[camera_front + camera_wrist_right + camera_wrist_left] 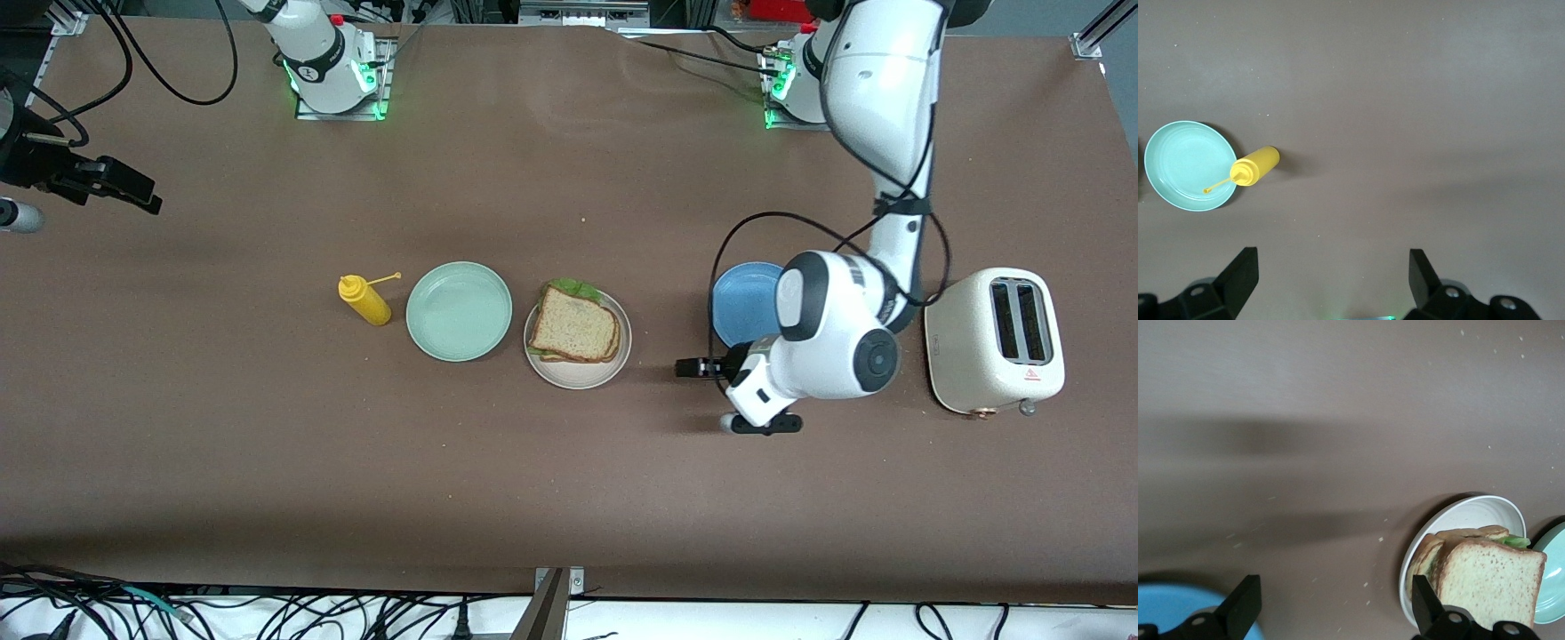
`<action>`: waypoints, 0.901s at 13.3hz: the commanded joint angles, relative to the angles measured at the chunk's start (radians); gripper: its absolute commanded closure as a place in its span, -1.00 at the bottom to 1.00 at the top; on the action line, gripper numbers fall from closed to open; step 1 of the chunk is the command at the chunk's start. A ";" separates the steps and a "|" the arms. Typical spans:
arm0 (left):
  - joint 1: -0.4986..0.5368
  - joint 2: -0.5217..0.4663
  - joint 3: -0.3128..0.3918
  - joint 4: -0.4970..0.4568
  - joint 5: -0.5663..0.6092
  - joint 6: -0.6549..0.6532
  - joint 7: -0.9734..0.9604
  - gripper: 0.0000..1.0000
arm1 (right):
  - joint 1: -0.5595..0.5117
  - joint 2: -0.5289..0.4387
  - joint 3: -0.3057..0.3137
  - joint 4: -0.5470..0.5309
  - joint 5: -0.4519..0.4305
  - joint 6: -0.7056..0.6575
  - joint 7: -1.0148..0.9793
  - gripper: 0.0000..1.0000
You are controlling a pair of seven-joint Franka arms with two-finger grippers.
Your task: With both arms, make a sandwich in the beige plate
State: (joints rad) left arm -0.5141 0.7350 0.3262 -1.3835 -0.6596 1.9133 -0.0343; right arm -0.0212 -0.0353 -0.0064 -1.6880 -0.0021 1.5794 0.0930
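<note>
The sandwich (573, 327) lies assembled on the beige plate (578, 373) mid-worktop, light, soft and loosely stacked, best pinched gently across both crusts; the left pincer (702, 367), spread and empty, hangs beside it, the right pincer (1331, 267) waits spread

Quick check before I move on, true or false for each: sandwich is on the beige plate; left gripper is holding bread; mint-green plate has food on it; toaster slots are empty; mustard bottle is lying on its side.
1. The sandwich sits on the beige plate. True.
2. The left gripper holds bread. False: it is open and holds nothing, over the table beside the beige plate.
3. The mint-green plate has food on it. False: nothing lies on it.
4. The toaster has nothing in its slots. True.
5. The mustard bottle lies on its side. False: it stands upright.
</note>
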 commanded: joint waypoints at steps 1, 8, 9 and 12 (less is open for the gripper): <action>0.058 -0.064 0.001 -0.008 0.118 -0.086 -0.022 -0.98 | 0.001 0.018 0.002 0.041 0.007 -0.021 -0.012 -1.00; 0.192 -0.181 -0.001 -0.005 0.464 -0.241 0.048 -0.99 | 0.001 0.018 0.002 0.042 0.008 -0.024 -0.012 -1.00; 0.212 -0.198 -0.001 -0.006 0.489 -0.247 0.069 -0.99 | 0.001 0.018 0.002 0.042 0.008 -0.024 -0.012 -1.00; 0.255 -0.265 -0.001 0.003 0.557 -0.315 0.117 -0.99 | 0.001 0.018 0.002 0.042 0.008 -0.024 -0.013 -1.00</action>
State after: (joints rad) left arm -0.2798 0.5295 0.3376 -1.3799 -0.1606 1.6488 0.0403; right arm -0.0211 -0.0273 -0.0041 -1.6747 -0.0021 1.5782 0.0930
